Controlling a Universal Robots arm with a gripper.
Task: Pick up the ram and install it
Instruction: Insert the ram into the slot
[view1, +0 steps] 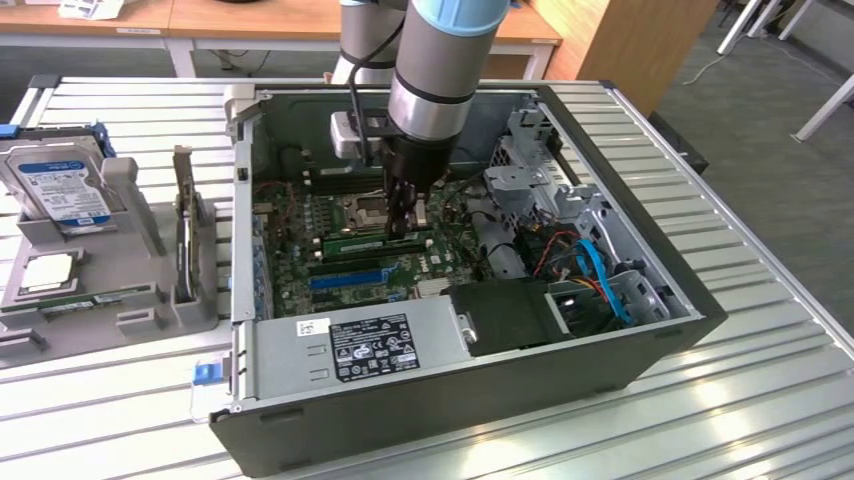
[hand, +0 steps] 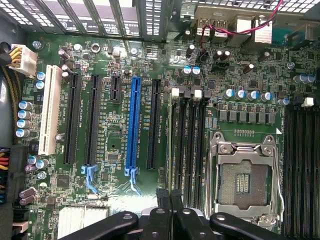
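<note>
Ram (view1: 380, 243) stands on edge among the motherboard (view1: 300, 265) slots in the exterior view, its long axis running across that view from left to right. The gripper (view1: 403, 222) is pinched nearly shut on its top edge. In the wrist view the fingertips (hand: 162, 194) meet over the ram (hand: 171, 145), which is seen edge-on and parallel to the memory slots (hand: 192, 145).

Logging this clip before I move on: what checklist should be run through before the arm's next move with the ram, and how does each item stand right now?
1. Gripper down at the memory slots: ok.
2. Gripper shut: ok, the fingertips sit close together.
3. The ram lined up along the slots, directly under the gripper: ok.
4. Ram clamped between the fingers rather than only touched: cannot tell.
5. Ram pressed fully home in its slot: cannot tell.
6. CPU socket apart from the gripper: ok, it lies beside the slots.
</note>
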